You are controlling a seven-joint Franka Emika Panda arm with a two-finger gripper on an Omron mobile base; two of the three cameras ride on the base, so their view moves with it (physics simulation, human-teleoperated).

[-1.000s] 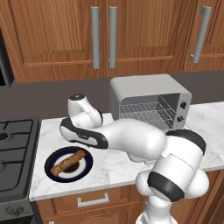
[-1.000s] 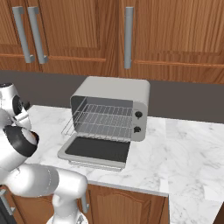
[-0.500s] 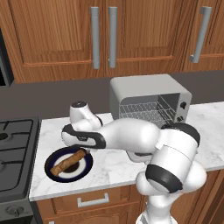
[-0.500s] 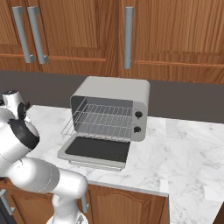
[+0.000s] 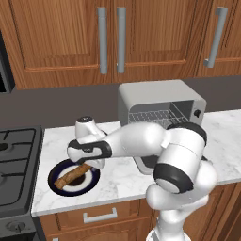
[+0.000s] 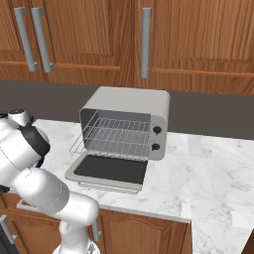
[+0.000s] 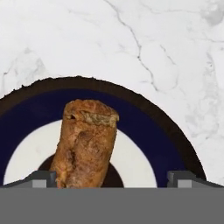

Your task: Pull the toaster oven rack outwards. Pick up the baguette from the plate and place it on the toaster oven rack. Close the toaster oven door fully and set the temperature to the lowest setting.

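The baguette (image 5: 70, 174) lies across the plate (image 5: 59, 184) at the counter's left end. My gripper (image 5: 85, 164) hangs open right over the plate's right half. In the hand view the baguette (image 7: 87, 142) points away from me on the plate (image 7: 148, 131), nearer the left of my two fingertips (image 7: 41, 178), and the gripper (image 7: 112, 177) straddles it without touching. The toaster oven (image 6: 126, 106) stands farther right with its door (image 6: 109, 171) folded down flat. Its rack (image 6: 111, 139) sticks out of the cavity over the door.
A black stove (image 5: 14, 160) borders the counter just left of the plate. Wooden wall cabinets (image 5: 117, 37) with bar handles hang above. Marble counter (image 6: 213, 168) stretches to the right of the oven. My arm's elbow (image 5: 181, 160) stands in front of the oven.
The hand has come down and forward toward the plate, and now sits low over the baguette. The jaws have stayed wide. Oven, rack and door have not moved.
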